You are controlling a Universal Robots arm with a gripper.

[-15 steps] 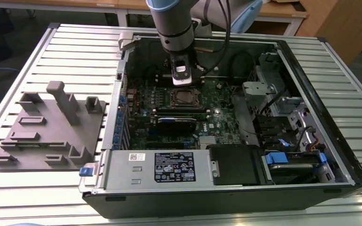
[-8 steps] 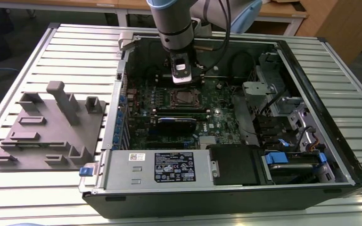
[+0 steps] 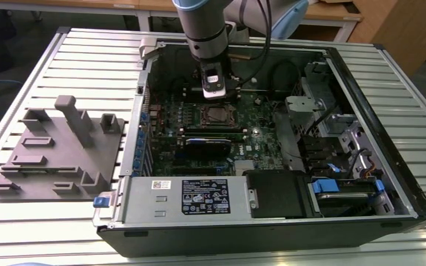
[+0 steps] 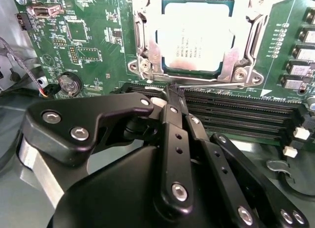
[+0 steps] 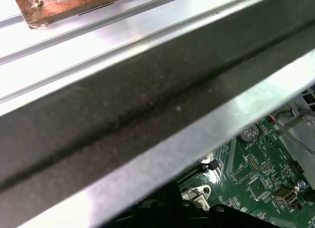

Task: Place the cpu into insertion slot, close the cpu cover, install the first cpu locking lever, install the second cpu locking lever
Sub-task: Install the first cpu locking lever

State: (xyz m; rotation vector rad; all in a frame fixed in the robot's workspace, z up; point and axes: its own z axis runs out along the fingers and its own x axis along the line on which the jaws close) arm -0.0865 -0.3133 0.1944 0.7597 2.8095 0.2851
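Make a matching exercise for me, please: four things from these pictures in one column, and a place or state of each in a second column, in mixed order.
Column one
1. cpu
2. cpu cover
3. gripper
4. grey fixture block

Column two
A. on the slatted table, outside the computer case
B. silvery frame, lowered around the chip
C. black, tips next to the long memory slots
D. seated on the green motherboard, seen through a square window

Pairs: 1-D, 2-B, 3-C, 4-A
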